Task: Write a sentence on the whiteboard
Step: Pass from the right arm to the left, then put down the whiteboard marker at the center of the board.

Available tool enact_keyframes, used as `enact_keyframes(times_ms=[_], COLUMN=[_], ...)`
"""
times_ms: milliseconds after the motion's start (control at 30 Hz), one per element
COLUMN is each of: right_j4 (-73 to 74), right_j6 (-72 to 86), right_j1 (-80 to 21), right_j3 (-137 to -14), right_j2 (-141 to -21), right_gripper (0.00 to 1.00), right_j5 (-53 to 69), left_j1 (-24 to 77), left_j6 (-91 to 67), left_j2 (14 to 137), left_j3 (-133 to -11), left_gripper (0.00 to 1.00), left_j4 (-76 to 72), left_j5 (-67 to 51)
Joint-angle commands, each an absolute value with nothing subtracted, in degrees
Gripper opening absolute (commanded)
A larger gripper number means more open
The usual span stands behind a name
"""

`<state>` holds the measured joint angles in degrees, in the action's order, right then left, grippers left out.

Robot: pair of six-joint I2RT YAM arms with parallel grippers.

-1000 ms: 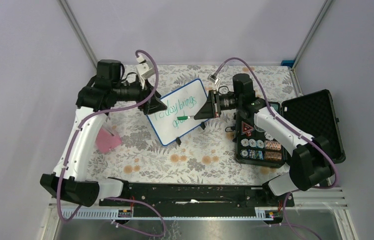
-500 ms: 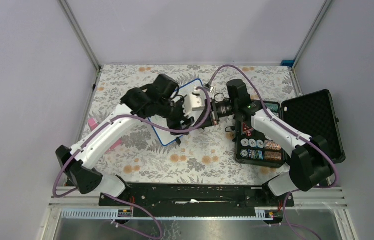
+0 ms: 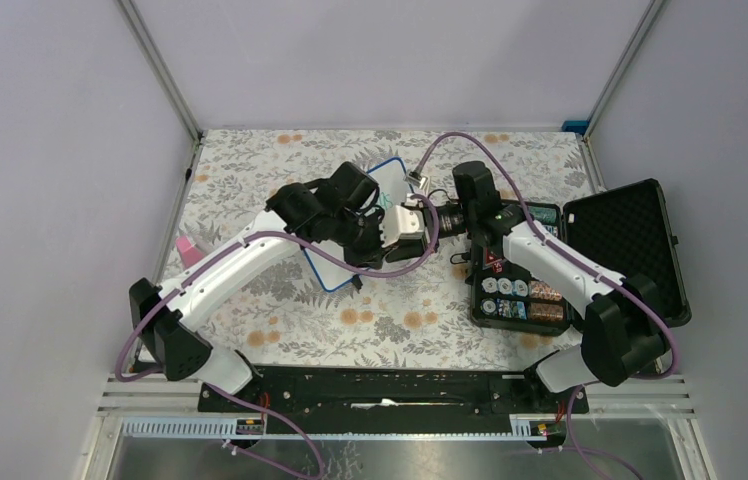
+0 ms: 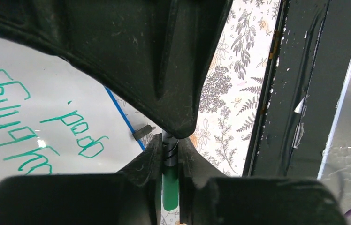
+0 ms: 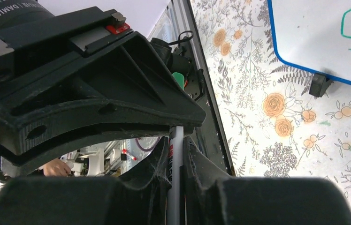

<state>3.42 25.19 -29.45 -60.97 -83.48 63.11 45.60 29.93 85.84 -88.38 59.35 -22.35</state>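
Marker (image 4: 170, 190) gripped by left fingers (image 4: 146, 157) and right fingers (image 5: 151, 174), at blue edge of whiteboard (image 5: 314, 37), case (image 3: 630, 240) close at right

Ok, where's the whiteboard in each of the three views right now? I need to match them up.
Top external: the whiteboard lies at centre, mostly covered; only its near corner and a far bit show.
Left wrist: it fills the left half, with the green writing upside down on it.
Right wrist: it sits in the top right corner.
Shared landmark: the blue frame edge that carries a black foot.
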Motion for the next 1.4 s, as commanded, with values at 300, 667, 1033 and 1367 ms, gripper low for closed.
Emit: enact_keyframes(times_ms=[300, 667, 1033, 1367], right_j4=[2.7, 7.4, 5.3, 4.5], right_j6=[26.1, 19.8, 17.4, 17.3], right_j1=[-13.4, 3.8, 4.6, 4.6], right_j3=[-66.4, -65.4, -60.0, -59.3], right_j2=[-81.0, -77.8, -75.6, -75.9], right_gripper=[0.52, 0.99, 1.00, 1.00], right_j5=[65.3, 52.4, 50.3, 53.1], left_j1=[43.4, 46.5, 53.4, 53.5], left_j6=[26.6, 15.4, 9.9, 8.8], left_j2=[81.7, 92.7, 102.3, 105.8], left_j3=[-78.0, -69.1, -65.6, -65.6], left_gripper=[0.00, 0.03, 0.06, 0.25], left_j4=[54.8, 36.3, 29.5, 29.1], left_j5=[-29.2, -26.6, -22.4, -20.3])
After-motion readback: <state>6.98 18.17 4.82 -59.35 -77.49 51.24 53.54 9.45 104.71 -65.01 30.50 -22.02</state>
